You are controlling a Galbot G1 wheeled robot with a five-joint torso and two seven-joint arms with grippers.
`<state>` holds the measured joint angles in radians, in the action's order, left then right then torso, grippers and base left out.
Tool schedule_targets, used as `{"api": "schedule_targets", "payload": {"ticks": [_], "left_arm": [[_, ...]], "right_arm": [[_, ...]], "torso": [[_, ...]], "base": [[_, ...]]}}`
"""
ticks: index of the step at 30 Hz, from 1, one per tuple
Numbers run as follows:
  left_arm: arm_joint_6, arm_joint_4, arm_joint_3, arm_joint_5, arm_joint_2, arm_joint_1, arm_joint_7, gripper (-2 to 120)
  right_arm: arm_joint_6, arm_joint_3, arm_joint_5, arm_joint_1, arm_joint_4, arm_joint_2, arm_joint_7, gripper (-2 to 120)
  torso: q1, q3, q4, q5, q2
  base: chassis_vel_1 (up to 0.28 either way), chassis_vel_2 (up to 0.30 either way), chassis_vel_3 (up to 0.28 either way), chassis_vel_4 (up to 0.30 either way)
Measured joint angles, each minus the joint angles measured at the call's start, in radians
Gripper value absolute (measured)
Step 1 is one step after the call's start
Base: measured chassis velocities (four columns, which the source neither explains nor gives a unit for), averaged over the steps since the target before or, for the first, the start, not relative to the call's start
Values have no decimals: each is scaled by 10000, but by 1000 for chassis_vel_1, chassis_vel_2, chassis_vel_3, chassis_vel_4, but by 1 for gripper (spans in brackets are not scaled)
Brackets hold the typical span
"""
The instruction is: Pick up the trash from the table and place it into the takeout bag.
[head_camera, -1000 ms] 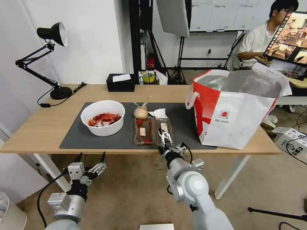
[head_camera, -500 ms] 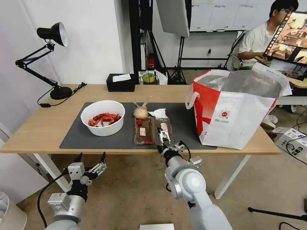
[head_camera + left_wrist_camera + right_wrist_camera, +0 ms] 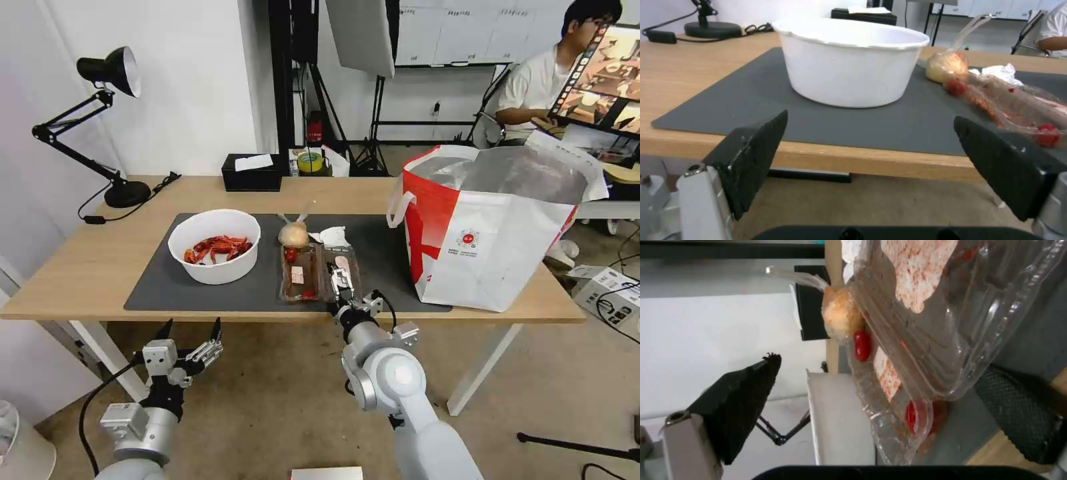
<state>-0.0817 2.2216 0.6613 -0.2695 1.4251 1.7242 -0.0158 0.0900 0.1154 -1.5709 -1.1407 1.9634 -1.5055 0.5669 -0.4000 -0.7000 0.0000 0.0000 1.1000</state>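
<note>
The right gripper [image 3: 341, 279], jaws spread wide and holding nothing, straddles the near right half of the clear hinged tray [image 3: 319, 272], whose long axis runs front to back on the surface's mat [image 3: 153, 287]. Left gripper [image 3: 190, 329] waits open in front of the near edge.

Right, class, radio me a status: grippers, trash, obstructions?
Right gripper open at the plastic tray. Left gripper open, in front of table edge. Nothing blocking the bag.

one bowl [image 3: 214, 245], one plastic tray [image 3: 319, 273], one knotted bag [image 3: 293, 233], one tissue [image 3: 332, 235], one takeout bag [image 3: 490, 227]
</note>
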Motion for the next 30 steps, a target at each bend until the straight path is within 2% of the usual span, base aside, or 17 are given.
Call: {"api": "schedule_targets", "payload": {"ticks": [12,30], "left_arm": [[42,85,8,1,31,86,0,100],[99,218,-39,94,113,205,1,100]], "right_arm": [[-85,126,877,-10,156,115,-241,100],[-240,338,1079,174,861,613,-382,100]], "torso": [[1,0,0,1,0],[0,0,0,0,0]], "base": [[0,0,0,0],[0,0,0,0]]}}
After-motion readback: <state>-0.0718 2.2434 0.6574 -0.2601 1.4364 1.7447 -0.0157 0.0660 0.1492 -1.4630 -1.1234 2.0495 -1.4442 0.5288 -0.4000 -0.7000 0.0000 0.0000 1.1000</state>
